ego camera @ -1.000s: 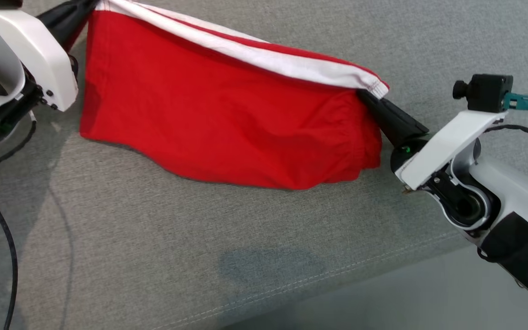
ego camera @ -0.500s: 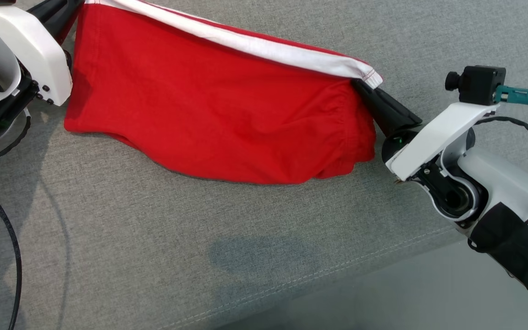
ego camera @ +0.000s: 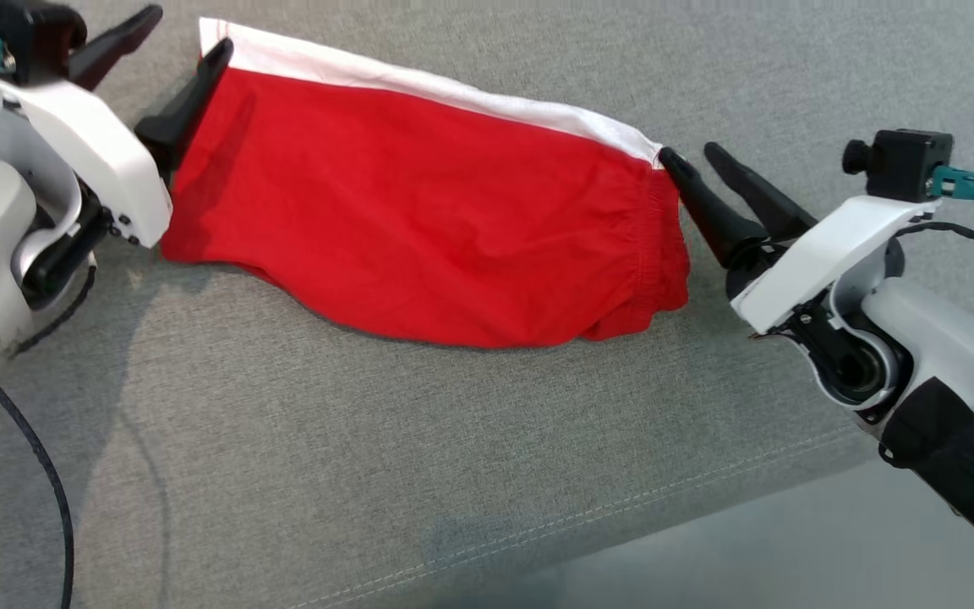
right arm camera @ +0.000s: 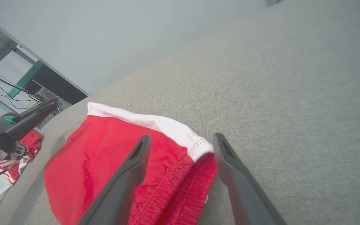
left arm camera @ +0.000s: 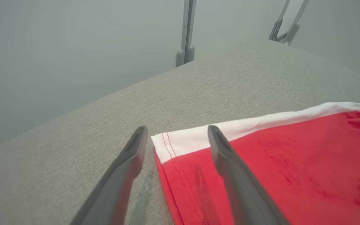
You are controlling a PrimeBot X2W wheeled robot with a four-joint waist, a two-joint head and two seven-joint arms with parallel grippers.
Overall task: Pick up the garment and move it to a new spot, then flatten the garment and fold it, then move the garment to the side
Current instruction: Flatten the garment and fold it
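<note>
Garment [ego camera: 419,228]: red cloth with a white band [ego camera: 453,89] along its far edge. It lies spread on the grey padded surface [ego camera: 453,474], in the far half of the head view, with its long axis running left to right.
Near edge: curved, bulging toward the robot and bunched at the right end.
Left end: the stitched white corner sits between the fingers of the left gripper [ego camera: 189,30]. Its jaws are wide and hold nothing. One finger is over red cloth, the other over bare grey.
Right end: gathered, puckered folds. The right gripper [ego camera: 688,150] has its jaws spread wide with nothing in them. Its inner fingertip is at the white corner; contact is unclear.
Open room: a broad bare stretch runs from the near edge down to the stitched seam [ego camera: 580,516]. There is more bare grey beyond the band and to the right.
Surface edges: the front edge runs diagonally past the seam. The far edge shows in the left wrist view, with metal legs [left arm camera: 186,31] behind it.
Clutter: a dark cable [ego camera: 30,440] hangs at the left. A red-and-white cloth [right arm camera: 8,175] lies on the surface, beyond the left arm.
</note>
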